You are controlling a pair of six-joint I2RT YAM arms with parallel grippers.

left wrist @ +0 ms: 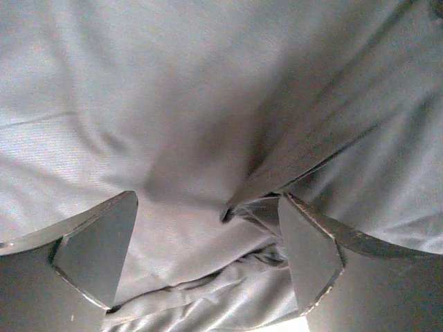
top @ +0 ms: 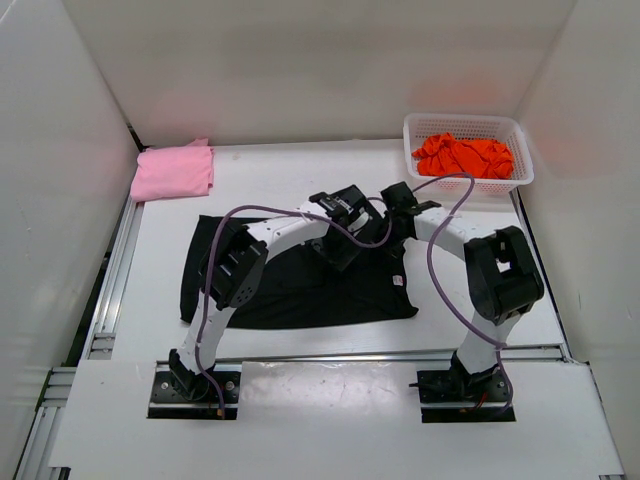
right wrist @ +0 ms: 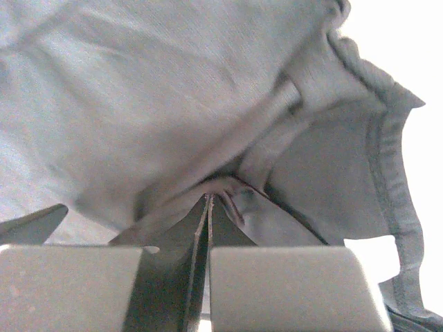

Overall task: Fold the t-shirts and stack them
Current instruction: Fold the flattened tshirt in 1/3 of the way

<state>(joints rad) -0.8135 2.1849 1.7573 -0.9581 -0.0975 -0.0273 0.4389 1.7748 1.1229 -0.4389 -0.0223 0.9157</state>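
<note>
While the right gripper (right wrist: 209, 198) pinches a fold of the black t-shirt (top: 320, 292), spread near-left of the basket (top: 524, 155), the left gripper (left wrist: 208, 207) gapes apart; lifting one-sided could drag and bunch the cloth.

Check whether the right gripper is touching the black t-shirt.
Touching. In the right wrist view the right gripper has its jaws closed, with a ridge of the black t-shirt pinched between them.

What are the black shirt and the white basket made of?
Black shirt: soft, matte knit cloth, maybe cotton. It wrinkles, and the wrist views show fine ribbing and a stitched hem. Basket: looks like white plastic, moulded into a stiff open mesh.
</note>
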